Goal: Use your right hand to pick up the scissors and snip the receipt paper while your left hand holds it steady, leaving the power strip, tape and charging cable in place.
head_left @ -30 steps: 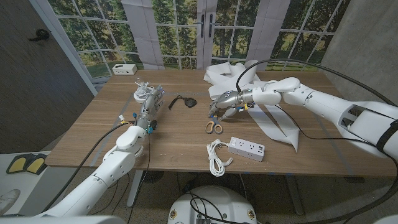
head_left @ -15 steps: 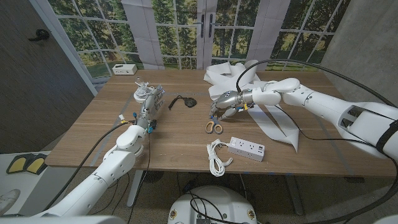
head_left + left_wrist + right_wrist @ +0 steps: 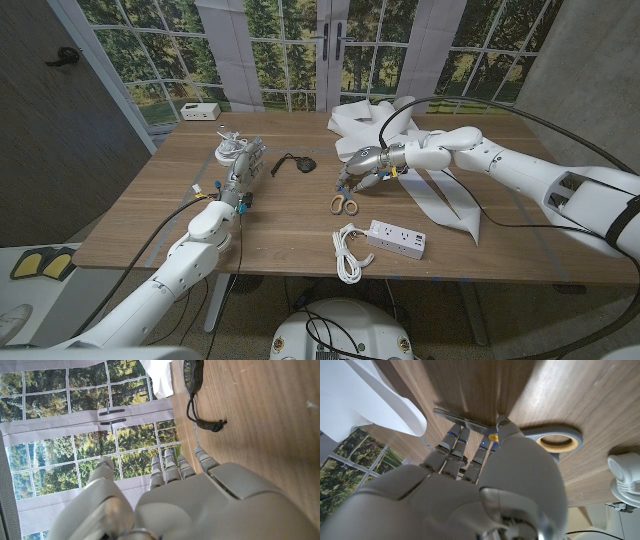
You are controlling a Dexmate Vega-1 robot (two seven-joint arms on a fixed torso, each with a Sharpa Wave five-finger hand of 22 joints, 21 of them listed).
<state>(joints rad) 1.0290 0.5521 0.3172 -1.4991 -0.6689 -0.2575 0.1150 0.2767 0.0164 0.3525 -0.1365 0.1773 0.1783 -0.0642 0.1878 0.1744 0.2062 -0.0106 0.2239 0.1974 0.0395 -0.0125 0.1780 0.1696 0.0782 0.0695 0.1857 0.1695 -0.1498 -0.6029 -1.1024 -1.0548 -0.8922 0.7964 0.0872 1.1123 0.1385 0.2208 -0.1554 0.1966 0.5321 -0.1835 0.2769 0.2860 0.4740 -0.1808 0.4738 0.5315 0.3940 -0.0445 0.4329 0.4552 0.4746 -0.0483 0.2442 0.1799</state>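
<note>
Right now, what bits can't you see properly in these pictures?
- Scissors: in the head view the right hand covers the blades; in the right wrist view its fingers hide much of them, so whether it grips them is unclear.
- Tape: the left wrist view's edge cuts it off.
- Charging cable: the right wrist view's edge cuts it off.

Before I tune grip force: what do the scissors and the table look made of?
Scissors: grey blades with a dull metallic sheen, likely steel; orange-lined handle loops look like smooth plastic. Table: brown, streaked grain, matte; wood or wood-look laminate, cannot tell which.
</note>
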